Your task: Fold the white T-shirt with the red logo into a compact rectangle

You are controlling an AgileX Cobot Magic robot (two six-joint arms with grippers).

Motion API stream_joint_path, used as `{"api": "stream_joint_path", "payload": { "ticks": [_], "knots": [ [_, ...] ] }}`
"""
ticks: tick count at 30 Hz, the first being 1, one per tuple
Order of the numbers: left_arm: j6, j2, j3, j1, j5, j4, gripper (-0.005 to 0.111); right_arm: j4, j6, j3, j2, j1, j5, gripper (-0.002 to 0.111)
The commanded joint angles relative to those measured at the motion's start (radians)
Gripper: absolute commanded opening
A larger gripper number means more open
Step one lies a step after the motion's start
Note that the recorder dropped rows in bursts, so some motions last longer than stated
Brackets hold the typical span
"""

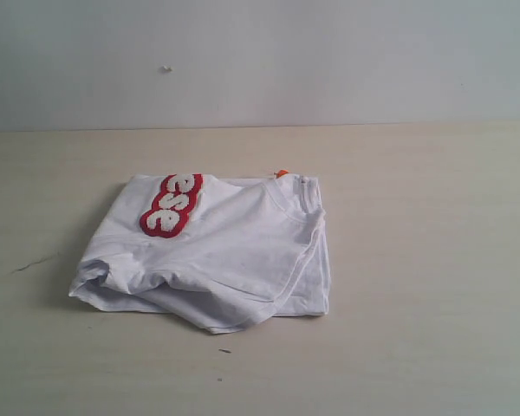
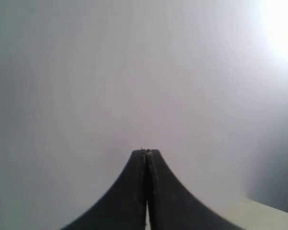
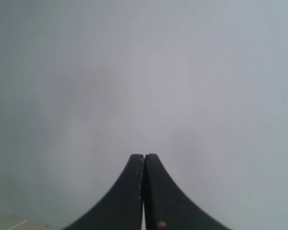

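The white T-shirt (image 1: 212,256) lies folded in a rough, rumpled rectangle in the middle of the table, seen only in the exterior view. Part of the red logo (image 1: 172,204) shows on its upper left layer, and a small orange tag (image 1: 282,173) peeks out at the collar on the far edge. Neither arm appears in the exterior view. My left gripper (image 2: 145,152) is shut, with nothing between its black fingers, facing a blank pale wall. The right gripper (image 3: 144,156) is likewise shut and empty, pointing at the same kind of plain wall.
The pale wooden table (image 1: 433,286) spreads wide around the shirt, with a grey wall (image 1: 260,61) behind it. A few small dark specks (image 1: 224,351) lie near the shirt's front edge. A corner of the table (image 2: 273,218) shows in the left wrist view.
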Motion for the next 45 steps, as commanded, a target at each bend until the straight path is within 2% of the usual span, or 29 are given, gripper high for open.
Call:
{"api": "stream_joint_path", "payload": {
  "ticks": [1,6,13,15,45],
  "knots": [
    [0.030,-0.097,0.032,0.002,-0.029,-0.012,0.000,0.003,0.001,0.022,-0.075,-0.004,-0.010,0.000],
    [0.041,-0.224,0.063,0.002,-0.068,-0.011,0.000,0.003,0.001,0.022,-0.161,-0.004,-0.010,0.000],
    [0.054,-0.396,0.128,0.002,-0.164,-0.011,0.000,0.003,0.001,0.022,-0.162,-0.004,-0.010,0.000],
    [0.054,-0.396,0.141,0.002,-0.210,-0.011,0.000,0.003,0.001,0.022,-0.162,-0.004,-0.012,0.000],
    [0.068,-0.396,0.141,0.002,-0.196,-0.008,0.000,-0.003,-0.009,0.022,-0.162,-0.004,-0.005,0.000]
  ]
}}
